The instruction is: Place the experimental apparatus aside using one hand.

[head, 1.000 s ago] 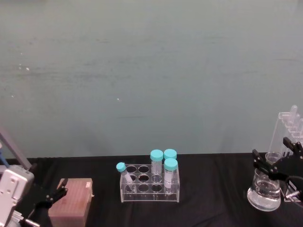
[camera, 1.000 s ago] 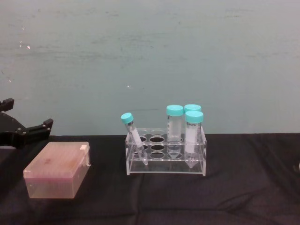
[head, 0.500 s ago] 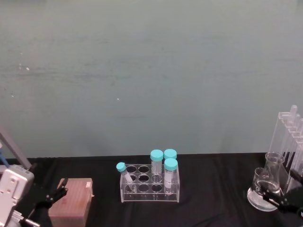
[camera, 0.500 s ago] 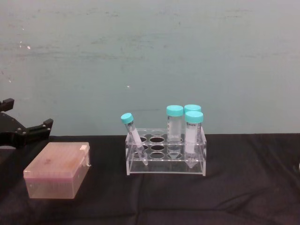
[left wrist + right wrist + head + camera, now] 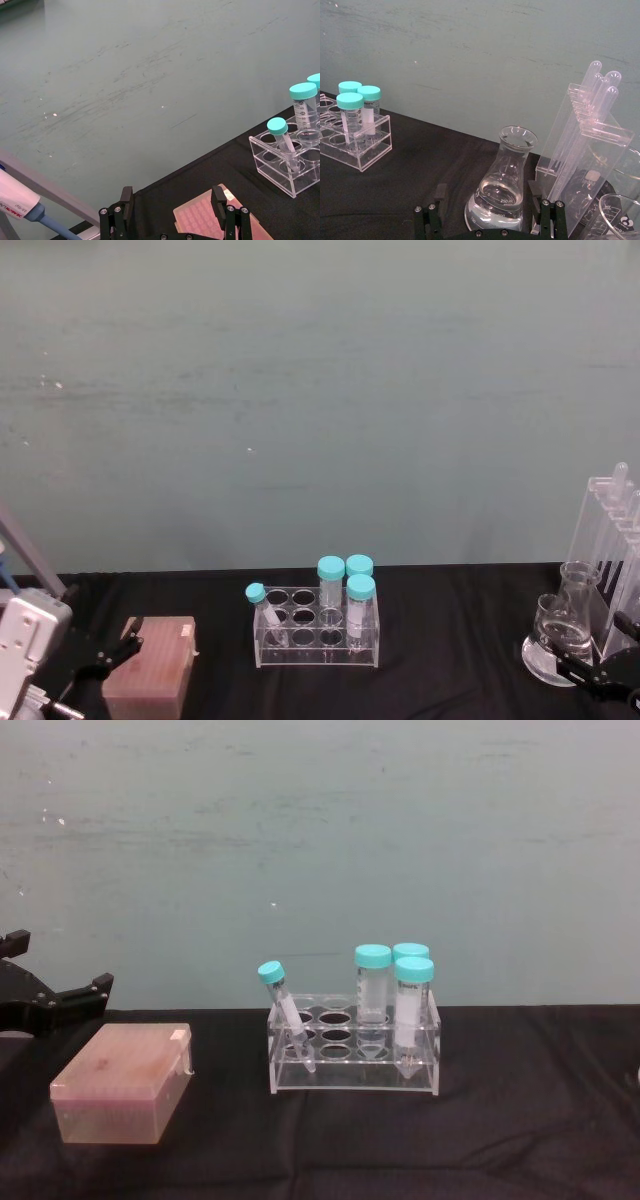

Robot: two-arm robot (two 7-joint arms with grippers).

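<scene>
Covering the scene, a black table (image 5: 450, 590) runs along a green wall (image 5: 320, 390). Largest item: clear stand (image 5: 612, 540) with round-topped tubes, upright at the table's far right. Just beside it, on its left: cone-shaped flask (image 5: 571, 615) holding clear liquid, upright. Right gripper (image 5: 607, 672): low at the right corner, in front of the flask, fingers spread, holding nothing; in the right wrist view the flask (image 5: 503, 185) stands beyond and between the two fingers (image 5: 432, 220), untouched. Centre: clear rack (image 5: 352, 1050) with four teal-capped tubes (image 5: 372, 985), one tilted. Left: pink box (image 5: 125, 1082). Left gripper (image 5: 172, 210): parked beside the pink box, fingers spread, empty.
</scene>
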